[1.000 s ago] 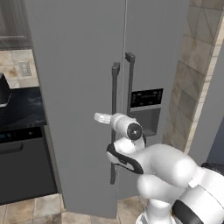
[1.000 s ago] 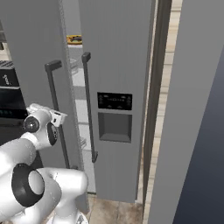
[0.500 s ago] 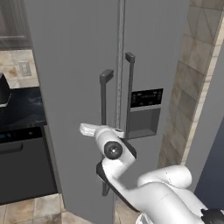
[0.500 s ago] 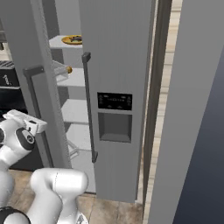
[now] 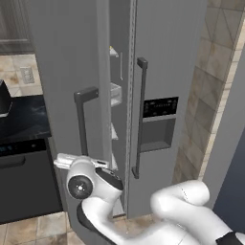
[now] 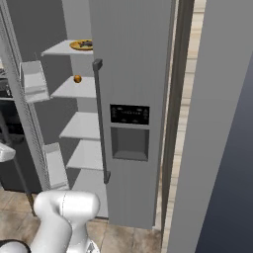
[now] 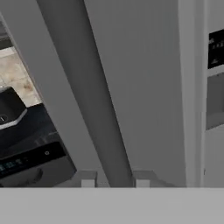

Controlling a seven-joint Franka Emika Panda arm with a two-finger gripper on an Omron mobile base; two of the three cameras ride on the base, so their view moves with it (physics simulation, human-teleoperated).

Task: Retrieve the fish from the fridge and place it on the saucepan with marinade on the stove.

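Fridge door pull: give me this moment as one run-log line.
stage: opening fridge | hand: shut on left door handle | left door: partly open | shelves: visible | right door: closed

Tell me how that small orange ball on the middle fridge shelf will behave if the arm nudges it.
The orange ball looks round and sits loose on a flat shelf, so it would probably roll. Its small size suggests it is light. Nothing visible beside it would stop it.

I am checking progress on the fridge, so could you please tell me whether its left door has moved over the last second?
Yes. The left door has swung open, away from the closed right door, exposing the shelves; the gripper is shut on its handle.
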